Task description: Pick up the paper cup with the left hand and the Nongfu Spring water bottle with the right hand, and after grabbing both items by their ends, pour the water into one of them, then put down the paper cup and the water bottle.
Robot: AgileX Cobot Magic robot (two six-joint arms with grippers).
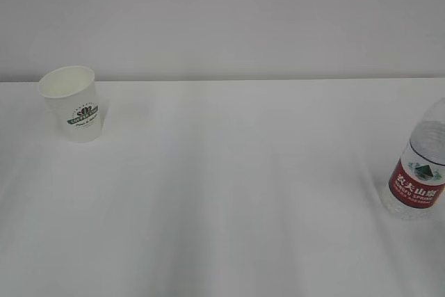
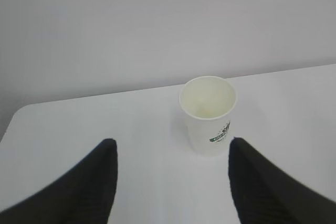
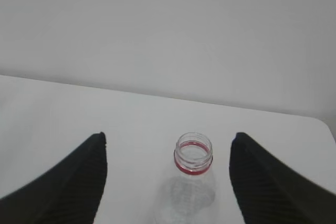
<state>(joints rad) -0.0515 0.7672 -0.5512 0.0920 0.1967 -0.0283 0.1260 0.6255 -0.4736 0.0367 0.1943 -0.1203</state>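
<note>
On the counter [image 1: 222,193] in the exterior view, the paper cup [image 1: 71,103] stands far left, the Nongfu Spring water bottle [image 1: 419,168] far right, neither gripped. From the left wrist, spread fingers [image 2: 84,187] face the cup; from the right wrist, released fingers [image 3: 79,182] flank the uncapped bottle. Approach step: next, each must advance and close.

Exterior view: Nongfu Spring water bottle [image 1: 418,170] cut by the right edge; neck and mouth out of frame. Neither arm shows here. Small print under the paper cup [image 1: 73,103] logo too small to read.

Left wrist view: left tool [image 2: 172,182] fingers cut by the bottom edge; cup logo partly turned away.

Right wrist view: bottle's lower body cut off, label unseen, water level unclear. Right tool [image 3: 168,179] fingers cropped likewise.
</note>
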